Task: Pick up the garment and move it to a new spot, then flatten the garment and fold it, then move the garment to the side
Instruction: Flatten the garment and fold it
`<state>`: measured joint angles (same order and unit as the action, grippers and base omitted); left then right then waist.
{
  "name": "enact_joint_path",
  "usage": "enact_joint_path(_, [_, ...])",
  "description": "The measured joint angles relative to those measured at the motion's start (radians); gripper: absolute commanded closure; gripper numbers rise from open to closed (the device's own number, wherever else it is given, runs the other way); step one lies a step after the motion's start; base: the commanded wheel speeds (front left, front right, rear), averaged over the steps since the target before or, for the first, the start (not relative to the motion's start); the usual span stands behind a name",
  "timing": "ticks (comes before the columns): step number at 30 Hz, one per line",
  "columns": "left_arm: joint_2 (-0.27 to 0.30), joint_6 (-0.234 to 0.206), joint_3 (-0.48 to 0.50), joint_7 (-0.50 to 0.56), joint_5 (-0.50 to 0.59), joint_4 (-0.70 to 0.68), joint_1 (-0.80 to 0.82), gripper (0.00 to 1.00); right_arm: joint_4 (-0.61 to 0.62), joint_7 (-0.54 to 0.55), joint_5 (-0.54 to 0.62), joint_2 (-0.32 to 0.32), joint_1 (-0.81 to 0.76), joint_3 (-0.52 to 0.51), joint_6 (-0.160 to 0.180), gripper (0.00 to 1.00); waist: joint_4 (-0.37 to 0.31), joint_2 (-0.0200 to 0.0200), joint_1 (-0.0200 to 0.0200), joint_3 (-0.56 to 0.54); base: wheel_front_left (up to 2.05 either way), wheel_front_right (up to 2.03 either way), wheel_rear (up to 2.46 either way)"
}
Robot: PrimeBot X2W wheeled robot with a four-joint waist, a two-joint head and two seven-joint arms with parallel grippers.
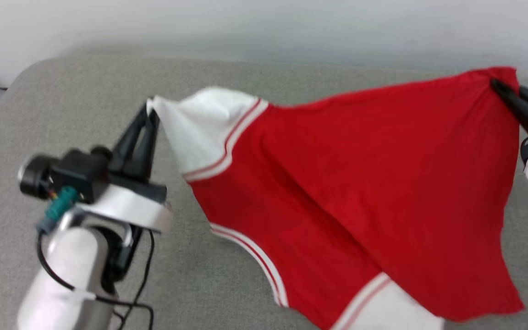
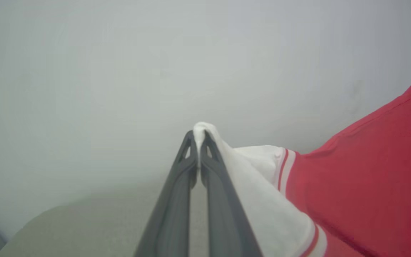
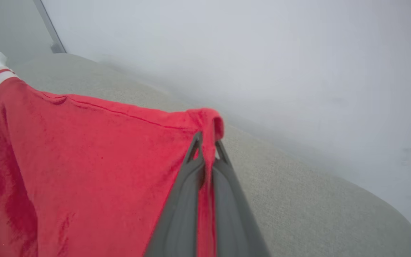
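As both tools (image 1: 151, 109) (image 1: 497, 85) pinch it, garment (image 1: 360, 183) hangs.

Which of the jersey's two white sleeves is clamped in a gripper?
The upper sleeve, pinched at its tip by the left gripper. The lower sleeve sits ungripped at the head view's bottom edge; the right gripper grips red cloth instead.
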<state>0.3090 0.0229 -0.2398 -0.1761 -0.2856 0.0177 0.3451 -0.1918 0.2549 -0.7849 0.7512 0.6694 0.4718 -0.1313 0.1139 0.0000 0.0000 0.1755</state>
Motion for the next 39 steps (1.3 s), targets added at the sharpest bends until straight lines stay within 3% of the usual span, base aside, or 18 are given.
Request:
enact_joint_path(9, [0.047, 0.052, 0.013, 0.092, -0.008, -0.045, 0.327, 1.0, 0.085, -0.054, 0.061, -0.057, 0.054, -0.158, 0.0, 1.0, -0.048, 0.0, -0.0002, -0.028, 0.0, 0.0, 0.0])
enact_joint_path(23, [0.032, 0.095, -0.025, 0.166, -0.077, 0.12, 0.845, 1.0, 0.124, -0.007, 0.208, -0.142, 0.341, -0.313, 0.0, 1.0, -0.052, 0.0, 0.0, 0.126, 0.0, 0.0, 0.0])
enact_joint_path(30, [0.043, 0.104, -0.048, 0.158, -0.123, 0.271, 1.142, 1.0, 0.025, 0.026, 0.285, -0.16, 0.6, -0.3, 0.0, 1.0, -0.049, -0.0001, 0.0002, 0.253, 0.0, 0.0, 0.0])
enact_joint_path(39, [0.04, 0.106, -0.089, 0.11, -0.165, 0.495, 1.409, 1.0, -0.185, -0.039, 0.351, -0.219, 0.898, -0.242, 0.0, 1.0, -0.052, -0.0001, 0.0003, 0.382, 0.0, 0.0, 0.0])
